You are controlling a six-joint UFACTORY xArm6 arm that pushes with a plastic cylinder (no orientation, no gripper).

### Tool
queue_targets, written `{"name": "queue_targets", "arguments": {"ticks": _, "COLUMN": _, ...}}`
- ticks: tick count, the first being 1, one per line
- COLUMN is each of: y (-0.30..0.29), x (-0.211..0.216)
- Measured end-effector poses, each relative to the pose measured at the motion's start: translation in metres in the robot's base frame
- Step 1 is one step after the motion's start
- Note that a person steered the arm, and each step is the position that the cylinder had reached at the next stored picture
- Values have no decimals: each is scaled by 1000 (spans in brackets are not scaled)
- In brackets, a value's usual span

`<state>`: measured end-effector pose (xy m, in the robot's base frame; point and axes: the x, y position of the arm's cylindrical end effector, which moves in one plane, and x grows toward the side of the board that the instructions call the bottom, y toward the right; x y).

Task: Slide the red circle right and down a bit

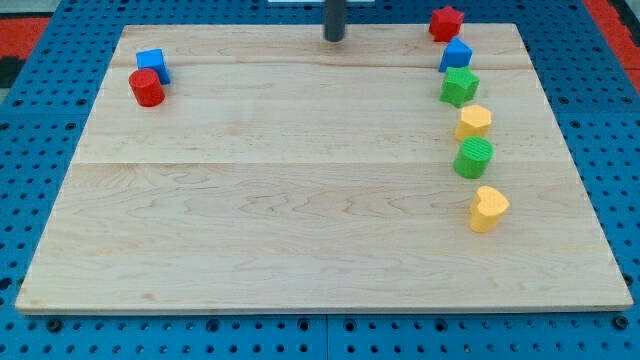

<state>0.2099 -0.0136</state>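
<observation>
The red circle [146, 88] is a short red cylinder near the board's top-left corner. A blue cube [153, 65] touches it from the upper right. My tip [334, 38] is at the top edge of the board near the middle, far to the right of the red circle and touching no block.
The wooden board [300, 220] lies on a blue pegboard. Down its right side runs a column of blocks: a red star [446, 22], a blue block [456, 54], a green star [460, 87], a yellow block [474, 122], a green circle [473, 158], a yellow heart [488, 209].
</observation>
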Motion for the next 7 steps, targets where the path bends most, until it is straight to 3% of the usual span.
{"name": "queue_targets", "arguments": {"ticks": 3, "y": -244, "x": 18}}
{"name": "queue_targets", "arguments": {"ticks": 6, "y": -289, "x": 76}}
{"name": "queue_targets", "arguments": {"ticks": 7, "y": -263, "x": 96}}
